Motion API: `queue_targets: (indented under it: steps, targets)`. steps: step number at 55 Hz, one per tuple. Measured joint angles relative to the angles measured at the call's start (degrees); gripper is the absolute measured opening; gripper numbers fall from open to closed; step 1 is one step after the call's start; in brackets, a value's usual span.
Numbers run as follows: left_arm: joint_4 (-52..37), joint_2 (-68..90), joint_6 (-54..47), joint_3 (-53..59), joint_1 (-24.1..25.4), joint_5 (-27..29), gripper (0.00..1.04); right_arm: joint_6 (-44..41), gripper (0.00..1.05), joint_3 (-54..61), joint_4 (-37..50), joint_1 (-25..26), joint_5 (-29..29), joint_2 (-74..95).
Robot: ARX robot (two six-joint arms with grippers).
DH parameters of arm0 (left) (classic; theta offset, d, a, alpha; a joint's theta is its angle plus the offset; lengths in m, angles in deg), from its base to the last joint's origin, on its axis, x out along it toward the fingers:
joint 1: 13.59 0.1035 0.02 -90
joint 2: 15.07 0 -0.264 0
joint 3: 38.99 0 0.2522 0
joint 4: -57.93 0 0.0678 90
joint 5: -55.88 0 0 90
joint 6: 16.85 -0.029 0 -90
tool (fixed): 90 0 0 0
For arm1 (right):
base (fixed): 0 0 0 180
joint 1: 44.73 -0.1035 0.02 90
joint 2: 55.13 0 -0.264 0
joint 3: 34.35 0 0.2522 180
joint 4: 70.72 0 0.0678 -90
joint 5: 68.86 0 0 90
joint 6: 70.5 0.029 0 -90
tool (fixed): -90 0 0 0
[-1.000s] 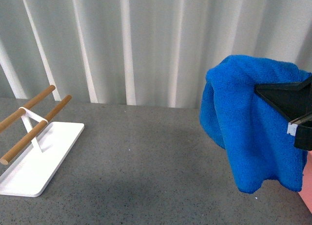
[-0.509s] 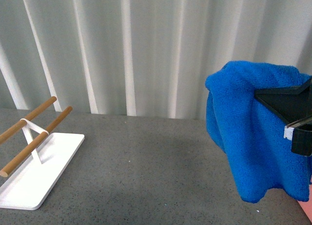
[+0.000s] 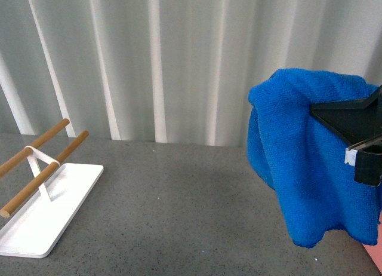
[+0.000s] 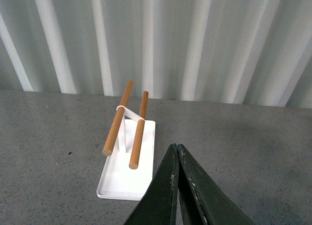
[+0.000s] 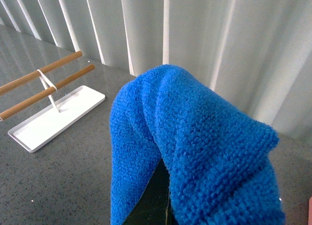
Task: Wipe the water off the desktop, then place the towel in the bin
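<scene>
The bright blue towel hangs draped over my right gripper, which is shut on it and holds it in the air above the right side of the dark grey speckled desktop. In the right wrist view the towel covers the fingers almost entirely. A sliver of the salmon-pink bin shows at the bottom right corner, below the towel. My left gripper is shut and empty above the desktop. No water shows on the surface.
A flat white tray with two wooden rails stands at the desktop's left side; it also shows in the left wrist view and the right wrist view. A pleated white curtain closes off the back.
My right gripper with the towel has shifted slightly left and up over the last half second. The tray has not moved.
</scene>
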Motion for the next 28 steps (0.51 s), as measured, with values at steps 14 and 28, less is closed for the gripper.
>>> queue_targets:
  steps: [14, 28]
  targets:
    - [2.4, -4.1, 0.0, 0.2, 0.0, 0.1, 0.04, -0.2, 0.03, -0.3, -0.4, 1.0, 0.0, -0.2]
    - [14.5, -15.3, 0.0, 0.2, 0.0, 0.0, 0.04, -0.2, 0.03, -0.3, -0.5, 1.1, -0.3, -0.2]
